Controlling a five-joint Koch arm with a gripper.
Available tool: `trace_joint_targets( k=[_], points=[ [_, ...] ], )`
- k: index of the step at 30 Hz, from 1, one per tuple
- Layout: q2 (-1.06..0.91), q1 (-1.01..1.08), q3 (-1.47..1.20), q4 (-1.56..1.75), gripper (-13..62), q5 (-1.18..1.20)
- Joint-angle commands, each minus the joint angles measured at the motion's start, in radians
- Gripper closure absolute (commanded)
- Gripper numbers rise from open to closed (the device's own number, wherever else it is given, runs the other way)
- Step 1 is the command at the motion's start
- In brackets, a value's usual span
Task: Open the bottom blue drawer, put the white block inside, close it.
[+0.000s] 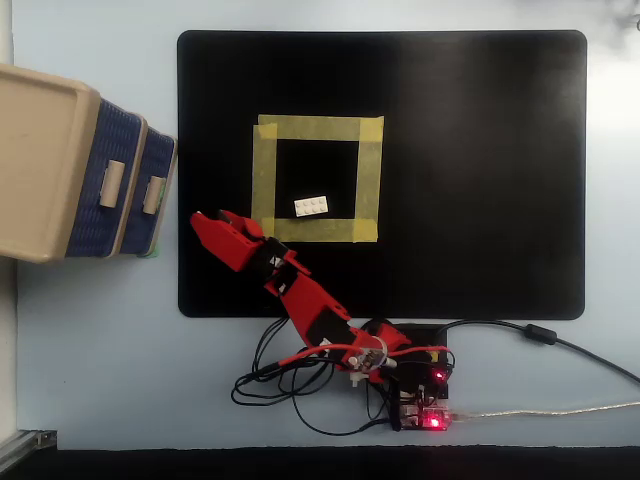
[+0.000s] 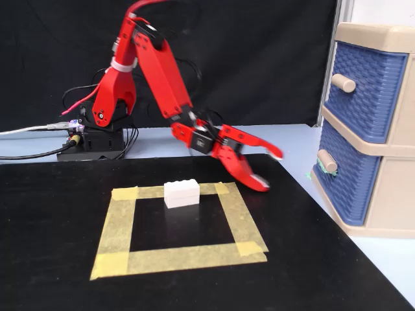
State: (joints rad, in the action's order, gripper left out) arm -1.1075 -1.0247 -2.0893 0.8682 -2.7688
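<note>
The cabinet (image 2: 382,129) stands beside the mat (image 1: 480,180), both drawers shut. The bottom drawer (image 2: 337,175) is stiff plastic; hook its small handle (image 2: 326,161). The claw (image 2: 267,170) hangs with jaws apart, empty, between the tape square (image 1: 317,179) and the cabinet. The block (image 2: 181,193), light, rigid and probably slippery, sits inside the square; pinch its long sides.

Black mat (image 1: 480,180) — yellow tape square (image 1: 317,128).
</note>
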Motion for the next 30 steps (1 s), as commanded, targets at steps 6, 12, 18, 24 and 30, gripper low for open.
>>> trace_joint_targets(
  k=[6, 12, 18, 24, 30],
  points=[
    [0.106, -0.058, 0.199, 0.081, 16.1, -0.201],
    [0.120, -0.063, 0.341, -0.069, 16.1, -0.302],
    [0.155, -0.077, 0.453, -0.133, 16.2, -0.304],
    [0.212, -0.075, 0.540, -0.153, 17.8, -0.298],
    [0.219, -0.060, 0.572, -0.308, 32.3, -0.296]
  ],
)
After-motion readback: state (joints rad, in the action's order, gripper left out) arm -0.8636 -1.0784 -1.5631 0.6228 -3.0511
